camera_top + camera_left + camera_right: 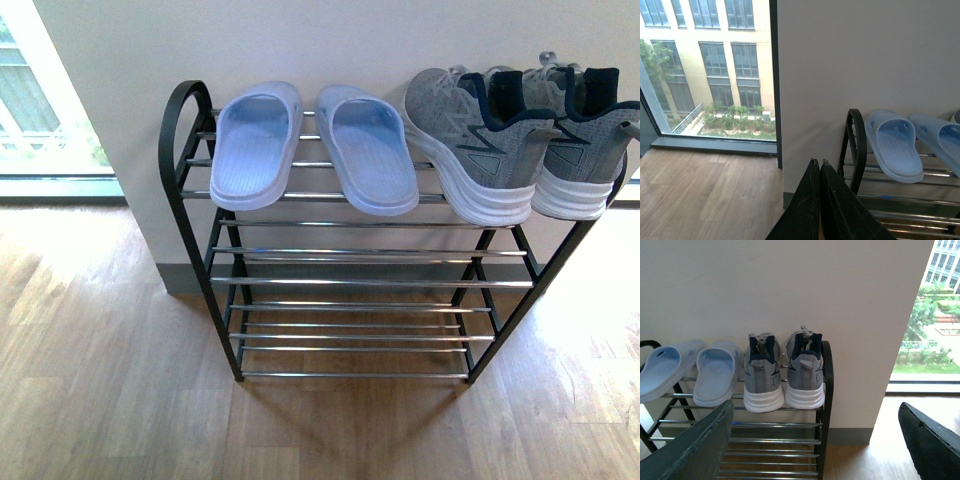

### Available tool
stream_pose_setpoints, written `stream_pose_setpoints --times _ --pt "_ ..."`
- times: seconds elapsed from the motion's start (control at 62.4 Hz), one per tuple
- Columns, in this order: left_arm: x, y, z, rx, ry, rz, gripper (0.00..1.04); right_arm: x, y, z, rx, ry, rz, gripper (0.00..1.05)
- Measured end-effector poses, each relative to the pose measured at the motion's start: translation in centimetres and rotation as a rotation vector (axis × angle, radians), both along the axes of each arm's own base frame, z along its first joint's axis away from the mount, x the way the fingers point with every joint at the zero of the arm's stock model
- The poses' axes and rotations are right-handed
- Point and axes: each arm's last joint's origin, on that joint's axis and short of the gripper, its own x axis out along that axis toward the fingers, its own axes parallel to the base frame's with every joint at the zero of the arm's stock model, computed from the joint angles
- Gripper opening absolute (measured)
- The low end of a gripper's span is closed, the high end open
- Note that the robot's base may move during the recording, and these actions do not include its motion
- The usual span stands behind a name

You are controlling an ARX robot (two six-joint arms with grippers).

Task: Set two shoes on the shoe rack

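Biggest thing first: the shoe rack (350, 283), black frame with chrome rods, backed flat against the white wall (330, 45) so nothing can slide off the rear. It stands on the wooden floor (110, 390), and only its top tier is loaded; the lower rods are bare.

On to the grey knit sneakers (520, 135), sitting at about 2 o'clock in the front view, at the right end of that top tier. Toes point toward the wall, heels face out, white soles resting across the rods, the two touching side by side. That reads as a tidy, stable parking spot.

Next, the pale blue slides (315, 145), around 11 to 12 o'clock, filling the left half of the same tier, soles down, just beside the sneakers. Their front edges overhang the outermost rod a little, yet they look settled.

By my judgement the job is done: every shoe is racked.

Smallest now. The left gripper (819, 167) has its fingers pressed together, holding nothing, off the rack's left end. The right gripper (815, 440) is spread wide apart, empty, facing the sneakers from well back.
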Motion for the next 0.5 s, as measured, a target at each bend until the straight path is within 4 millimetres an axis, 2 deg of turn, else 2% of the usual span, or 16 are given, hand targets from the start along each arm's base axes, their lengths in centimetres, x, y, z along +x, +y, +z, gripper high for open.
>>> stream_pose_setpoints --times 0.497 --pt "-1.3 0.0 0.1 0.000 -0.005 0.000 0.01 0.0 0.0 0.0 0.000 0.000 0.000 0.95"
